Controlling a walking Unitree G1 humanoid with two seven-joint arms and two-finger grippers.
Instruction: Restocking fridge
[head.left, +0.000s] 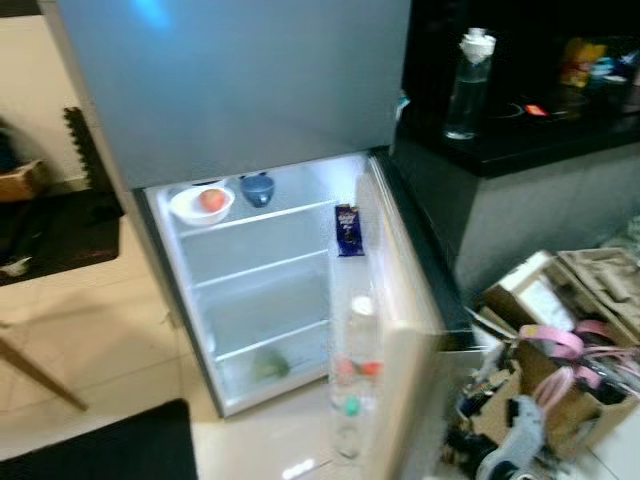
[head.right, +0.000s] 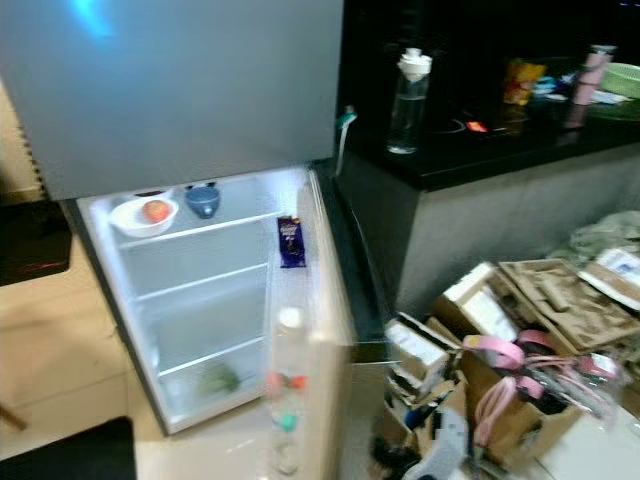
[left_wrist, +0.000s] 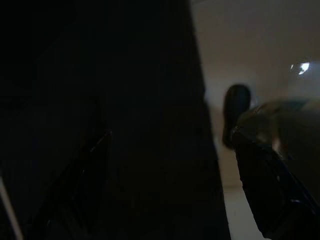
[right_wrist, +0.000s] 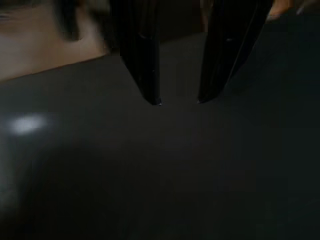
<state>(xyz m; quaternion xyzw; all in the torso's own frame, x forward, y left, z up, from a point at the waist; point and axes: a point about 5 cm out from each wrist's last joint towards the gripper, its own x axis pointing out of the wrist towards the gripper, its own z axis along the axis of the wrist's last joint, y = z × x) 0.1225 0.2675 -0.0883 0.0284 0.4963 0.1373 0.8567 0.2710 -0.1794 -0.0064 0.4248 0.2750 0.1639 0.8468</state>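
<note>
Grey fridge (head.left: 240, 80) standing far left, lower door (head.left: 400, 330) swung wide toward the near right so shelves lie open for loading. Black counter (head.left: 520, 145) just right of it, carrying a clear bottle (head.left: 468, 85) upright near its left end, handy as stock, by my reckoning. Cardboard boxes and bags (head.left: 560, 350) heaped on the floor near right, probably more supplies, though blurred. Lit shelves mostly bare: top shelf holding a white bowl (head.left: 201, 205) with a reddish fruit (head.left: 211, 199) inside, a blue cup (head.left: 257, 188) just beside it. Something green (head.left: 270, 365) low down on the bottom shelf, too blurred to name. Door rack keeping a dark packet (head.left: 348, 230) upright high up and a pale bottle (head.left: 360, 345) lower, racks suiting tall things. Right pincer (right_wrist: 179, 100) hanging over a dark surface, fingers (right_wrist: 145, 60) apart, released, grasping nothing. Left pincer (left_wrist: 260, 150) idle in shade; grip impossible to tell. Restocking seemingly barely begun.
</note>
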